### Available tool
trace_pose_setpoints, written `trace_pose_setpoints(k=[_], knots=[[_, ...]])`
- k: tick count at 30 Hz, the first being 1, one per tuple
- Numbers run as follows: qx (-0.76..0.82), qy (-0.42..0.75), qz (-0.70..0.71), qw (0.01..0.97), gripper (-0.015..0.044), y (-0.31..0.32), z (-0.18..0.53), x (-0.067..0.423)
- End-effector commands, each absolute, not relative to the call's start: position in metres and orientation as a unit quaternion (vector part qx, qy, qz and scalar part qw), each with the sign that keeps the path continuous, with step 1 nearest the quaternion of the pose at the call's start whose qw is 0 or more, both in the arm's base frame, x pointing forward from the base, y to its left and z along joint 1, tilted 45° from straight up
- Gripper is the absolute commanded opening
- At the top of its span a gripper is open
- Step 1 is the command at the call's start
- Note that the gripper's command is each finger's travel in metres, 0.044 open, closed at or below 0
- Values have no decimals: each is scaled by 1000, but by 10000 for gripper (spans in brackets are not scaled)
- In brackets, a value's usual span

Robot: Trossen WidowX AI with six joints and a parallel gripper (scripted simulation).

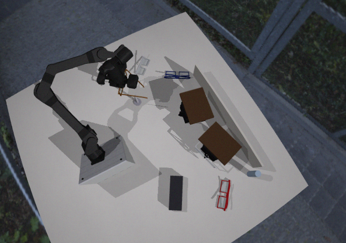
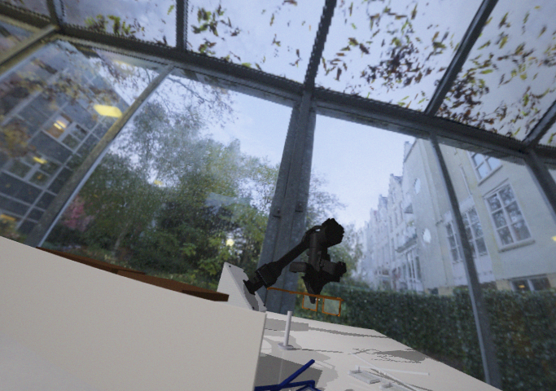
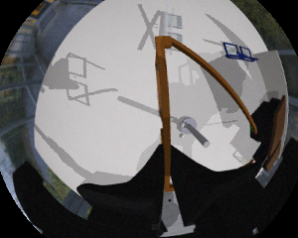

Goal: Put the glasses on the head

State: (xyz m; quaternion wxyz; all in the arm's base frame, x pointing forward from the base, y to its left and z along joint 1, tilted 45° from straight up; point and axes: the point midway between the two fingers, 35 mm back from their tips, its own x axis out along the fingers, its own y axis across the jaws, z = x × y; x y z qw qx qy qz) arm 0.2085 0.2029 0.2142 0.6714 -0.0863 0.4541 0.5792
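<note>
My gripper (image 1: 122, 85) (image 2: 313, 293) (image 3: 164, 147) is shut on the tortoiseshell glasses (image 1: 133, 96) (image 2: 317, 304) (image 3: 164, 93) and holds them in the air above the back left part of the white table (image 1: 64, 206). The thin brown frame hangs below the fingers, with its temples pointing away. Two display heads stand right of centre under brown square tops, one further back (image 1: 196, 104) and one nearer (image 1: 219, 142). Only dark parts of the heads show below the tops. No green tag shows in any view. The gripper is well left of both heads.
A short white post (image 1: 137, 100) (image 2: 287, 328) (image 3: 192, 130) stands just under the gripper. Blue glasses (image 1: 177, 75) (image 3: 239, 51), clear glasses (image 1: 142, 65) (image 3: 164, 24), red glasses (image 1: 223, 194), a black box (image 1: 176, 192) and a grey cylinder (image 1: 253, 173) lie on the table. A long white panel (image 1: 227, 120) stands behind the heads.
</note>
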Motion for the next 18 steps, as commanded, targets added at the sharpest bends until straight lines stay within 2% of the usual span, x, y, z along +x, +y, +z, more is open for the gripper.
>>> trace_pose_setpoints(k=[1, 18], knots=[[-87, 450, 583, 671, 0, 199, 221, 207], [90, 587, 446, 670, 0, 174, 196, 197]])
